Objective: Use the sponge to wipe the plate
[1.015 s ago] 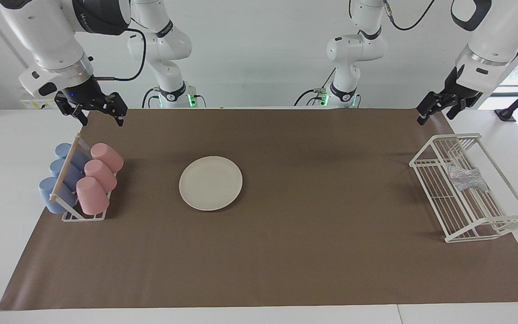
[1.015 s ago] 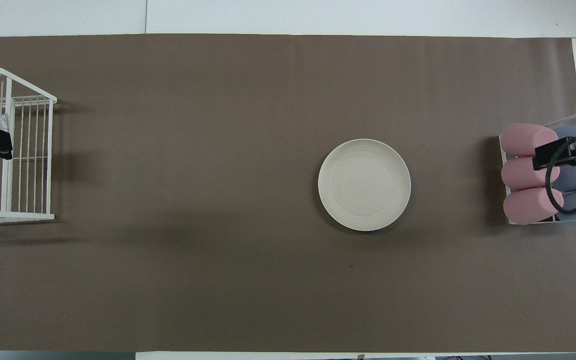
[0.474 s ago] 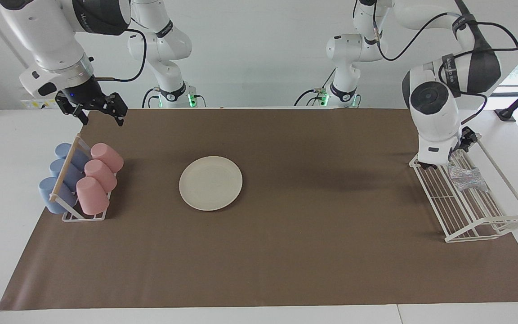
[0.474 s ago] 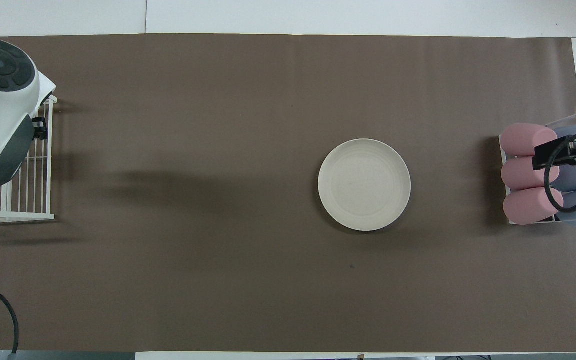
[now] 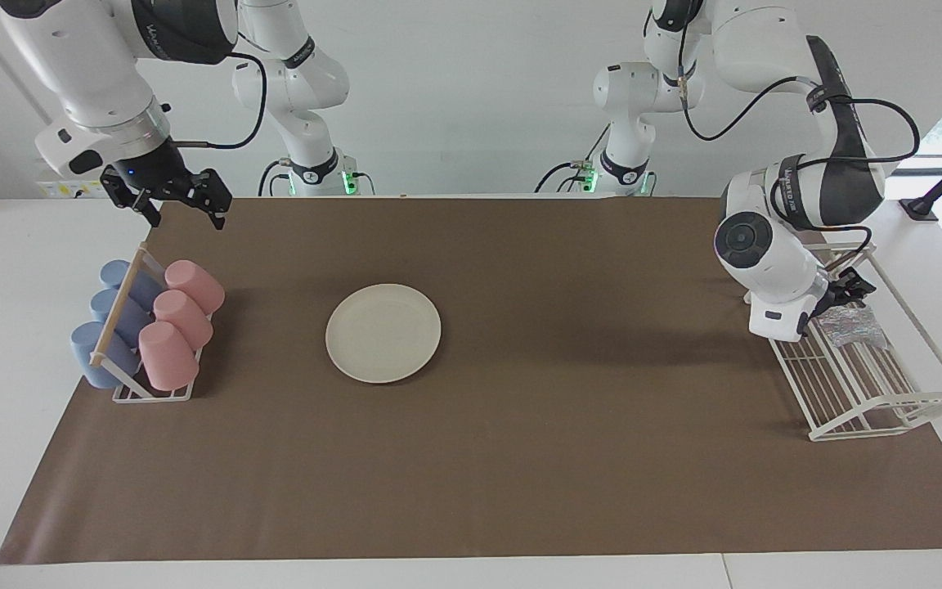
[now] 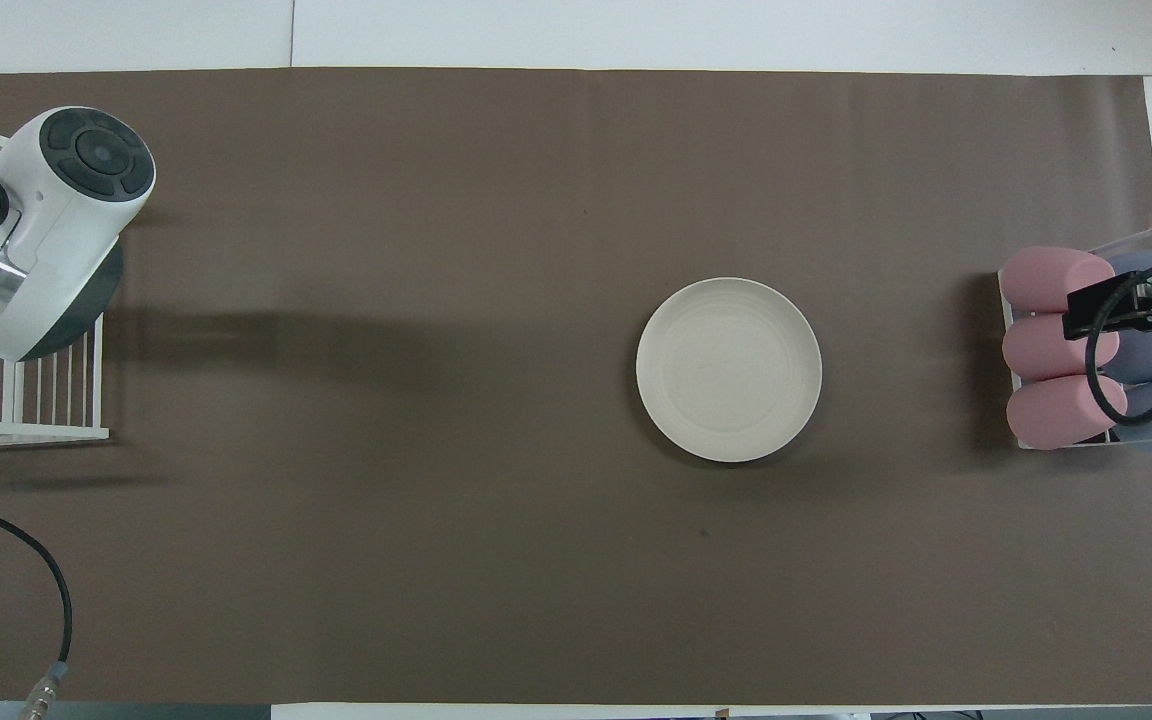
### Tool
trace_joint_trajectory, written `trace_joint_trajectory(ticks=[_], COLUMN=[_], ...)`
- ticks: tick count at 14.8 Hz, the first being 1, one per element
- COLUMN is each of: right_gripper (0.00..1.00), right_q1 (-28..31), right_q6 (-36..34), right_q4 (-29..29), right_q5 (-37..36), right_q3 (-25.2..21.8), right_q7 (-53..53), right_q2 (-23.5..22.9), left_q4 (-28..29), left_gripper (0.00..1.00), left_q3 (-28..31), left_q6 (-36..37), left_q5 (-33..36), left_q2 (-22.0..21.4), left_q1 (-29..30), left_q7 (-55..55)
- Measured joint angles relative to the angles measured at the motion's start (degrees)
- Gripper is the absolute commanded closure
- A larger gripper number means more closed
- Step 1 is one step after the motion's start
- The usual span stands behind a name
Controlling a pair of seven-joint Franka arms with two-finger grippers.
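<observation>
The cream-white plate (image 5: pixel 383 333) lies flat on the brown mat, toward the right arm's end; it also shows in the overhead view (image 6: pixel 729 369). The silvery sponge (image 5: pixel 854 325) lies in the white wire rack (image 5: pixel 876 393) at the left arm's end. My left gripper (image 5: pixel 847 290) reaches down into the rack, right at the sponge's edge nearer the robots. In the overhead view the left arm hides both gripper and sponge. My right gripper (image 5: pixel 185 211) is open and empty, waiting in the air over the mat's edge beside the cup rack (image 5: pixel 123 315).
The cup rack holds three pink cups (image 5: pixel 181 315) and three blue cups (image 5: pixel 111 323) at the right arm's end; it also shows in the overhead view (image 6: pixel 1096 350). The wire rack (image 6: pixel 26 400) stands at the mat's other end. The left arm's own black cable hangs in the air near the mat's corner.
My left arm has swung in from above the mat's edge and lowered its gripper into the wire rack, down to the sponge. The right arm, plate and sponge have not moved.
</observation>
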State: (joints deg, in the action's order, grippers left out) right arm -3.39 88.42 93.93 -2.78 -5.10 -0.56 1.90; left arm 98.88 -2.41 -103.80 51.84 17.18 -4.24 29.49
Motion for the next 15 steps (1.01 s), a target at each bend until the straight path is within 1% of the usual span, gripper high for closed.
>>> trace_joint_trajectory(ticks=[2,4,8,9,15], right_gripper=[0.0,0.0,0.0,0.0,0.0], right_q1=[-0.01,-0.01,-0.01,0.0,-0.01], right_q6=[-0.14,-1.24,-1.86,-1.87,-1.87], right_q4=[-0.23,-0.62,-0.85,-0.86,-1.14], right_q5=[0.0,0.0,0.0,0.0,0.0], right_q3=[0.91,1.28,1.3,1.33,2.36], right_q7=[-1.47,-3.5,-4.61,-4.63,-8.91], right_q2=[0.0,0.0,0.0,0.0,0.0], left_q4=[0.0,0.0,0.0,0.01,0.01], left_gripper=[0.22,0.44,0.94,1.0,1.0], left_q3=[0.02,0.01,0.01,0.01,0.0], left_q6=[-0.14,-0.22,-0.85,-0.97,-1.59], left_q5=[0.01,0.01,0.01,0.01,0.01], left_q2=[0.0,0.0,0.01,0.01,0.02], left_q1=[0.4,0.5,0.53,0.55,0.64], left_q7=[0.0,0.05,1.8,2.01,3.18])
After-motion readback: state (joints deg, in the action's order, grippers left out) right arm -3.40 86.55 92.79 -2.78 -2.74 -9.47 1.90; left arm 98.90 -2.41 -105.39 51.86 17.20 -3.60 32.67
